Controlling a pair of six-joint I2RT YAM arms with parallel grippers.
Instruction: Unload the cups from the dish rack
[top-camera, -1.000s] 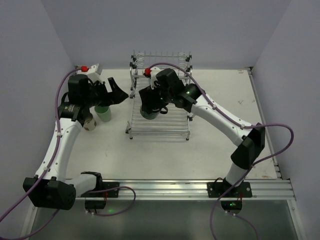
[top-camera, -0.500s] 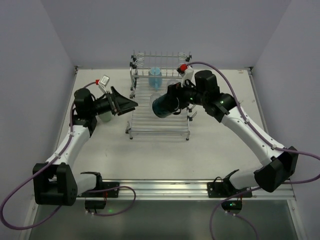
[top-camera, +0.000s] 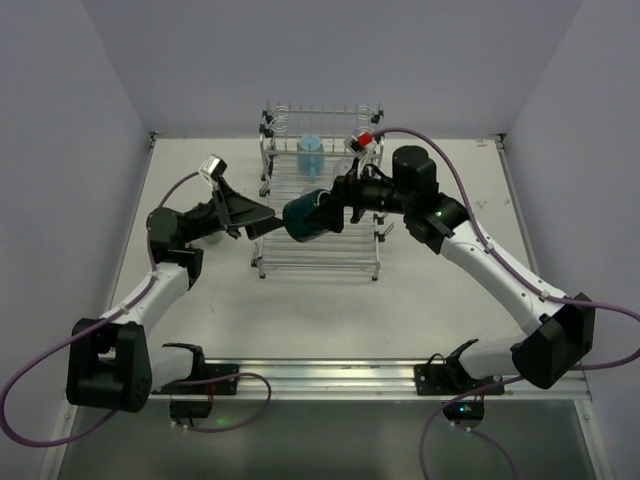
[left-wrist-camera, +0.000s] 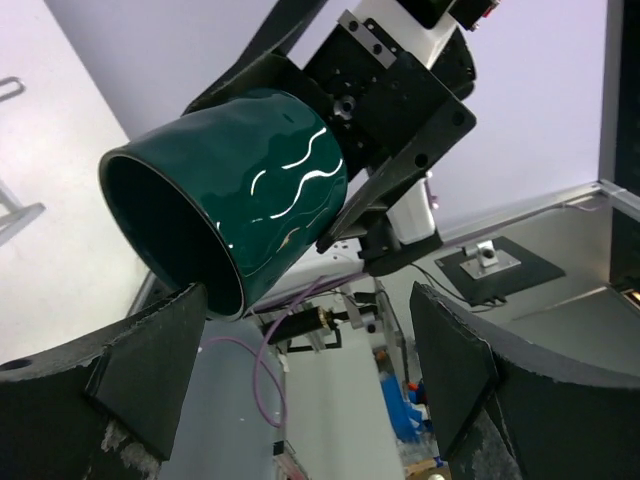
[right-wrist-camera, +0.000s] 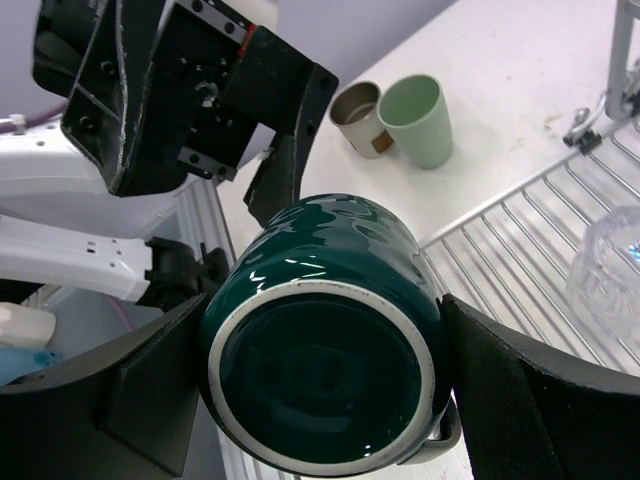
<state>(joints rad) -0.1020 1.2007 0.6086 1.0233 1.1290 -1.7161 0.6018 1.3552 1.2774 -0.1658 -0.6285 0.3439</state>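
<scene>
1. Two arms meet in the overhead view. The right pincer (top-camera: 325, 206) pinches a dark teal mug (top-camera: 305, 219), which lies on its side in the air above the left front of the dish rack (top-camera: 322, 256). The mug's mouth points at the left pincer (top-camera: 267, 222), whose jaws are spread just beside the rim. A light blue cup (top-camera: 310, 152) stands in the rack near the back rail. This looks like a handover, so that the mug can be set on the bench (top-camera: 430, 290) to the left.

2. Seen from the left wrist, the spread fingers (left-wrist-camera: 150, 370) frame the lower view. The mug (left-wrist-camera: 240, 200) sits up and to the left of the gap, and its lower rim seems to touch one fingertip. To take it well, the left pincer should shift until the mug's wall lies between the jaws, one finger inside the mouth and one outside. It should then close squarely, since the glaze looks slick.

3. Seen from the right wrist, both fingers (right-wrist-camera: 150, 390) press the mug's sides near its base (right-wrist-camera: 320, 390). The right arm had best hold steady and let go only once the other grip is firm. Beyond the mug, a pale green cup (right-wrist-camera: 420, 118) and a beige cup (right-wrist-camera: 358, 110) stand side by side on the bench. A clear tumbler (right-wrist-camera: 610, 260) is on the rack slats.
</scene>
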